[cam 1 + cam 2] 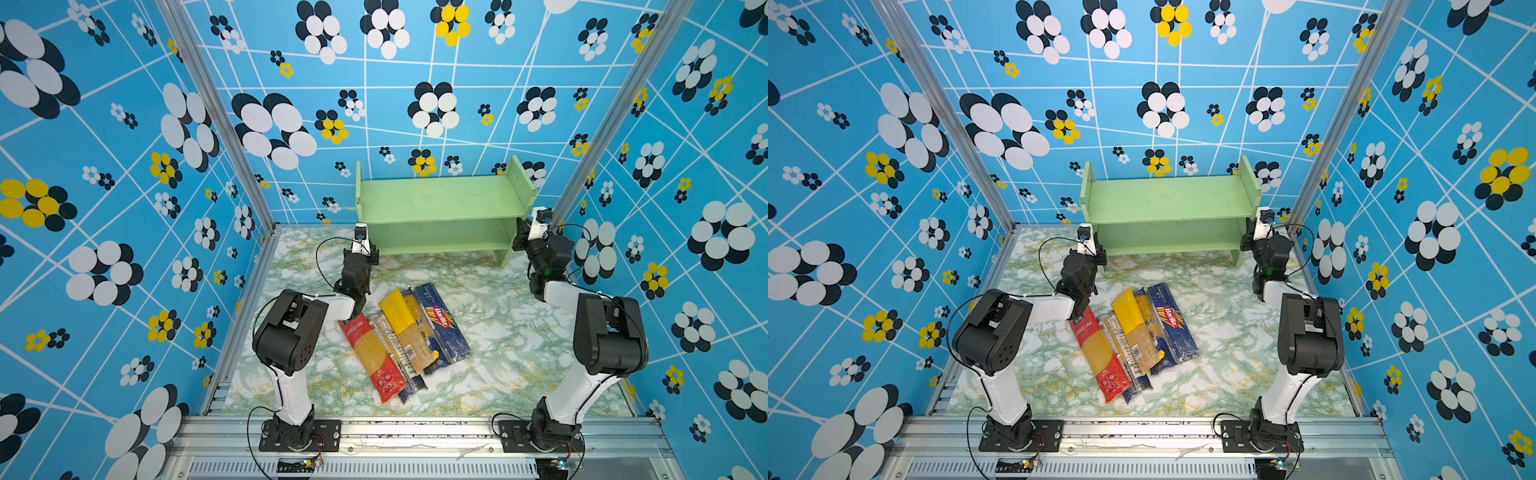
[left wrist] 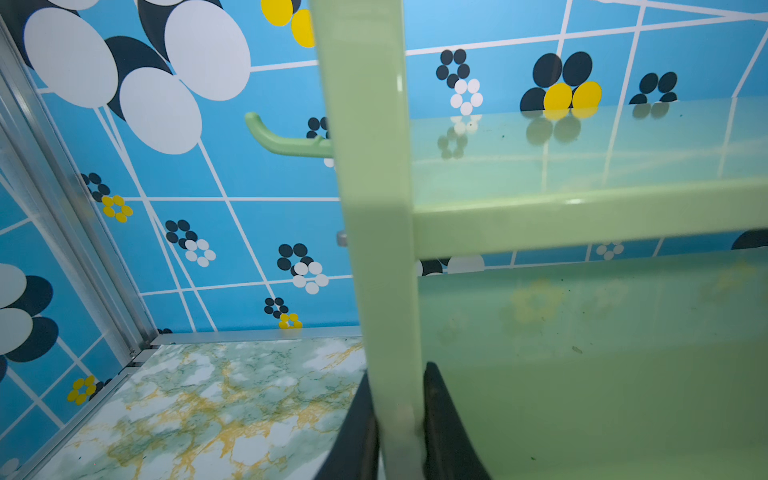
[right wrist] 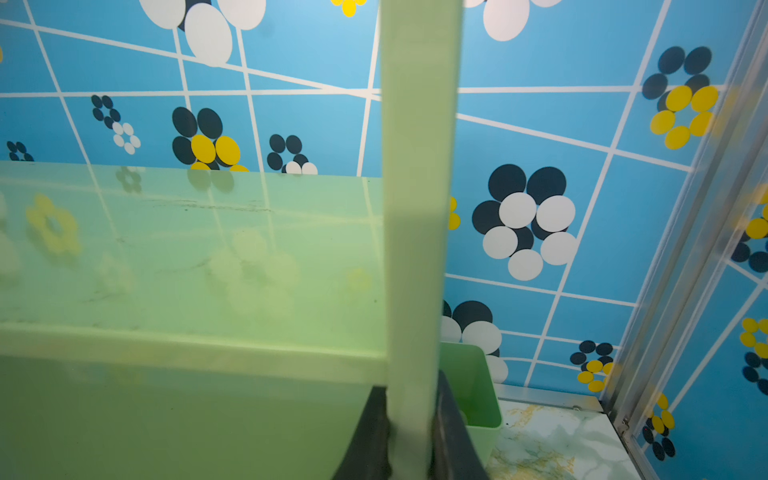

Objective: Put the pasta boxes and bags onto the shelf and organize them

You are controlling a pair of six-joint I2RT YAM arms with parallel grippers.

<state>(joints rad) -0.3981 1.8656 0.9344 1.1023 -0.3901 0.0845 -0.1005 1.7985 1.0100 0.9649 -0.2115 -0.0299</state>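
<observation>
In both top views we see the light green shelf [image 1: 440, 199] [image 1: 1167, 199] standing at the back of the marble table [image 1: 519, 332]. The left gripper [image 1: 369, 252] sits at its left side panel and the right gripper [image 1: 519, 237] at its right one. The pasta packs lie heaped on the table between the two arms, well apart from the shelf. The red-ended bag [image 1: 374, 357] is on the left, the yellow-topped bag [image 1: 401, 320] across the middle and the dark blue Barilla box [image 1: 444, 322] on the right, with other packs partly buried beneath

In the left wrist view the left gripper [image 2: 399, 415] is clamped on the front edge of the upright side panel, a dark finger [image 2: 357, 428] pressed to each face. A green hook [image 2: 274, 139] juts from the panel's outer face

In the right wrist view the right gripper [image 3: 411, 419] grasps the opposite panel the same way, with its fingers [image 3: 453, 432] tight against the green board, beside the glossy upper tier
</observation>
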